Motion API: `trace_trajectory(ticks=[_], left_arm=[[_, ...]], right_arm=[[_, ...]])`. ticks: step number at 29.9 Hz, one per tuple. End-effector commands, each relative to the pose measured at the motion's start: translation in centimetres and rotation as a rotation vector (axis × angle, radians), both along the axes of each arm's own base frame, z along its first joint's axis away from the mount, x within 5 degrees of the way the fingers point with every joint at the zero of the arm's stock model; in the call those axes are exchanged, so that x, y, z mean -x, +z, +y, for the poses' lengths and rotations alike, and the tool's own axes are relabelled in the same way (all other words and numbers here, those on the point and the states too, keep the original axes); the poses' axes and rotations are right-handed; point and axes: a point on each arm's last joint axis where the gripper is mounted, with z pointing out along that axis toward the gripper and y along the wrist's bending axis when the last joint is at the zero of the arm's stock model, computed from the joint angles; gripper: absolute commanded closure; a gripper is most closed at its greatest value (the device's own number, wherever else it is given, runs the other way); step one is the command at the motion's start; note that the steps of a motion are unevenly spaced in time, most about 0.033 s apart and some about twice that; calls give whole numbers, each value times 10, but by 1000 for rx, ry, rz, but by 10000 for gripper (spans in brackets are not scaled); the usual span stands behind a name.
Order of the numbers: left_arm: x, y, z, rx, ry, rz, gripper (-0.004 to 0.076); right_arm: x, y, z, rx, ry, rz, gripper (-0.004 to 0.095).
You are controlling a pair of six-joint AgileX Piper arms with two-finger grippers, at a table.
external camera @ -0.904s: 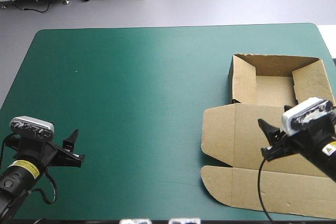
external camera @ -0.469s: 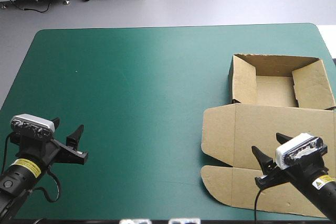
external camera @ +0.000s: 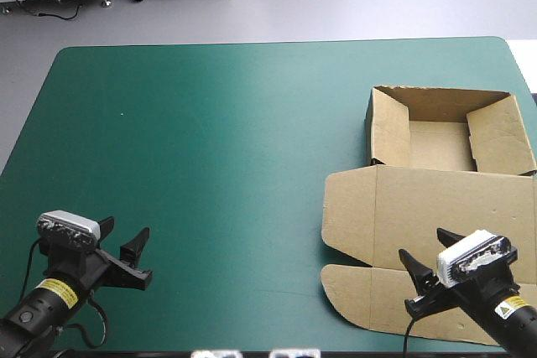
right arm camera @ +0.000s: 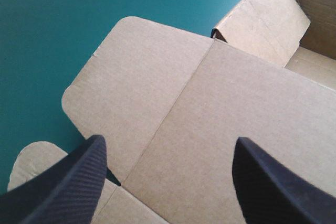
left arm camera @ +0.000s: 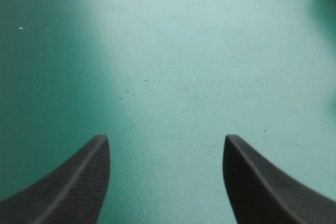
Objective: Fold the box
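Observation:
The brown box (external camera: 436, 136) lies at the table's right side as an open tray with its walls raised. Its lid (external camera: 394, 207) is spread flat toward the near edge, with a rounded flap (external camera: 361, 295) at the front. My right gripper (external camera: 424, 249) hovers open over the near part of the lid. In the right wrist view this gripper (right arm camera: 169, 141) has the lid panel (right arm camera: 226, 108) and a rounded side flap (right arm camera: 136, 72) below and ahead of it, nothing between its fingers. My left gripper (external camera: 126, 232) stands open at the near left, far from the box, above bare teal-green cover (left arm camera: 173, 66).
The teal-green table (external camera: 218, 140) stretches wide between the two arms. The box sits close to the table's right edge. A corner of the tray (right arm camera: 299, 19) shows ahead of the right gripper.
My right gripper has drawn back from the lid's middle toward the table's near edge. The left arm has shifted a little to the right and nearer. The box has not moved.

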Motion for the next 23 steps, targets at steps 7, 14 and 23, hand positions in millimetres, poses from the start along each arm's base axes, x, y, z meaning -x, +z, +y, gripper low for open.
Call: trace_trajectory(ticks=[7,14,23], left_arm=[[30,20,9,79,-60,-185,279],[35,7,10,96,-71,-146,279],[32,-6,8,88,-72,-129,279]], right_arm=[[1,-1,3,-33,23,-1,280],[11,-12,4,-40,30,-43,359],[14,-10,3,-49,15,-80,380]])
